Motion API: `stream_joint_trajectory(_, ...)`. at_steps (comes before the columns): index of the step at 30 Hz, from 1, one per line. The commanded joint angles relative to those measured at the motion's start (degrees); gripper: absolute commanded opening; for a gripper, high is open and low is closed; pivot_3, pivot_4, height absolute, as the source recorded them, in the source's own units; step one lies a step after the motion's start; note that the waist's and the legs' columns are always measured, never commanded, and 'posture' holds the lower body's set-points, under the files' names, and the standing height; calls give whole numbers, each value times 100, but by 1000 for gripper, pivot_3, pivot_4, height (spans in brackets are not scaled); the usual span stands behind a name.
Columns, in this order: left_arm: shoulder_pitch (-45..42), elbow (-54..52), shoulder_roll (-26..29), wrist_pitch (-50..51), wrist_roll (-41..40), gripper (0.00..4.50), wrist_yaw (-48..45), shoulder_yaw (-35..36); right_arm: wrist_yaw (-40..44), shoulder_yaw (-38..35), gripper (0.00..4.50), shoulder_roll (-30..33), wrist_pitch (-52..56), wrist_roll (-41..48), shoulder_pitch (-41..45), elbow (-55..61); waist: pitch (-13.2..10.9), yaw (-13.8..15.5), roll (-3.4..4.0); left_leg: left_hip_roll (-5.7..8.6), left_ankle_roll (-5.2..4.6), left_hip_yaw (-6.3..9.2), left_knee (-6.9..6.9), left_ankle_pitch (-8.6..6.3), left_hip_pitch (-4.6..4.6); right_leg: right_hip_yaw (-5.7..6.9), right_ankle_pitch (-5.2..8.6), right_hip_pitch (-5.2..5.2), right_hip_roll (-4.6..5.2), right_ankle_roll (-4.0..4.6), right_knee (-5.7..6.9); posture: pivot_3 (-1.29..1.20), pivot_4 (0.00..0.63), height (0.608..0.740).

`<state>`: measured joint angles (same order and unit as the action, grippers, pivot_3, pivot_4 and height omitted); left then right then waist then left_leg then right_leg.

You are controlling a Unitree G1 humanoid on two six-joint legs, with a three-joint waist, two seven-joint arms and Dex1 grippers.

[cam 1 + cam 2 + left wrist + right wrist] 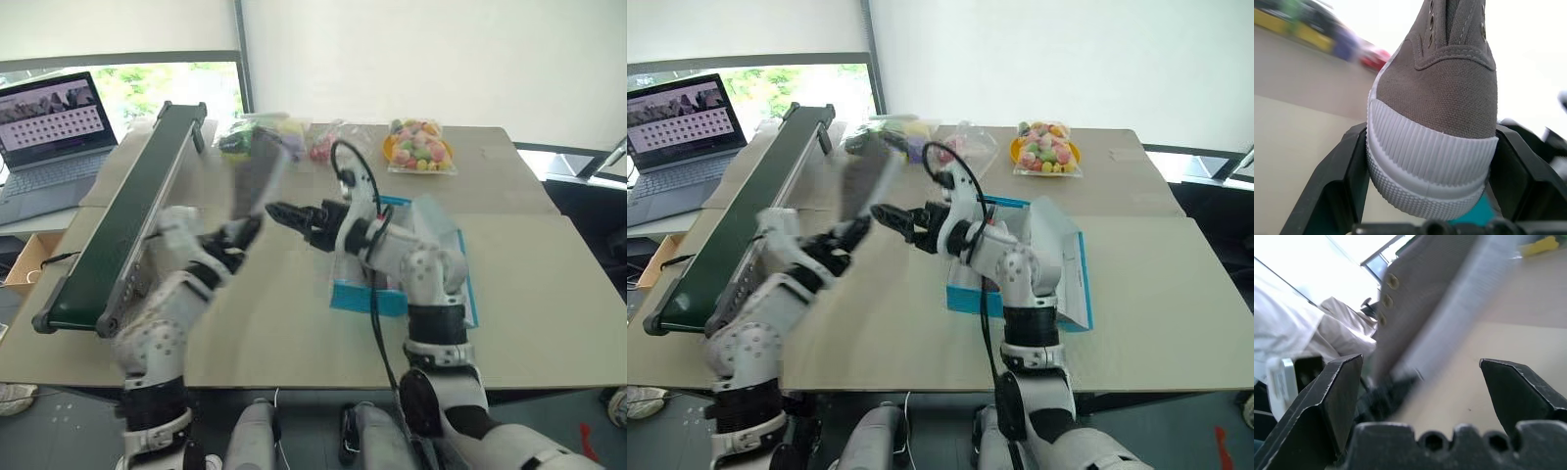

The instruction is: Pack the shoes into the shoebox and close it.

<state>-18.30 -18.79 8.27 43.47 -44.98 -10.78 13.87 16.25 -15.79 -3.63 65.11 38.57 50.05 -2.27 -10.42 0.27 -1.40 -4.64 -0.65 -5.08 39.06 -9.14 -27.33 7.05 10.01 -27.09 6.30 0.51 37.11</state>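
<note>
A grey-brown sneaker (1449, 83) with a ribbed whitish toe cap sits with its toe between the fingers of my left gripper (1432, 171), which is shut on it. From the head it shows blurred, held up above the table (257, 176) over the left gripper (240, 235). My right gripper (279, 211) points level at the shoe from the right, just short of it, its fingers (1337, 391) spread open with nothing between them. The turquoise shoebox (355, 297) lies open on the table under the right forearm, its lid (1070, 257) folded back.
A long dark green conveyor (118, 225) runs along the table's left side. A laptop (54, 122) stands beyond it. Clear bags of colourful items (419, 145) and more bags (260, 132) lie along the table's far edge.
</note>
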Motion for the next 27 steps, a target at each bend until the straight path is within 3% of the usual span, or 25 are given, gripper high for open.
stream_joint_trajectory(1, -15, -349, 77, 54, -161, 3037, -180, -224, -310, -380, 4500, 38, 120, 348, 277, -2, 0, -14, 1, -2, 0, 2, -1, 0, 1, 1, 1, 0, -3, 1, 1, 0, 150, 681)
stream_joint_trajectory(11, -118, -186, 197, -22, -75, 3037, -273, -330, -804, -704, 4500, 70, -13, 583, 333, -80, -1, -38, 2, -1, -4, 5, -3, 3, 0, -1, 1, -2, -5, 1, 0, 0, 150, 681)
stream_joint_trajectory(15, -147, -104, 221, -77, -11, 3028, -272, -321, -875, -696, 3571, 57, -46, 624, 279, -16, -1, -36, 2, -1, -8, 5, -3, 5, -1, -2, 1, -2, -5, 1, -1, 0, 150, 681)
stream_joint_trajectory(24, -124, -85, 269, -115, 89, 3028, -252, -332, -872, -544, 497, 48, 103, 755, 223, 110, -2, -40, 3, -1, -1, 6, -4, 0, -1, -2, 1, -3, -5, 2, -1, 0, 150, 681)
stream_joint_trajectory(27, -100, -103, 278, -104, 132, 3028, -251, -363, -906, -518, 378, 18, 180, 817, 230, 160, -2, -38, 4, -1, 0, 6, -4, 0, -1, -2, 1, -3, -5, 2, -1, 0, 150, 681)
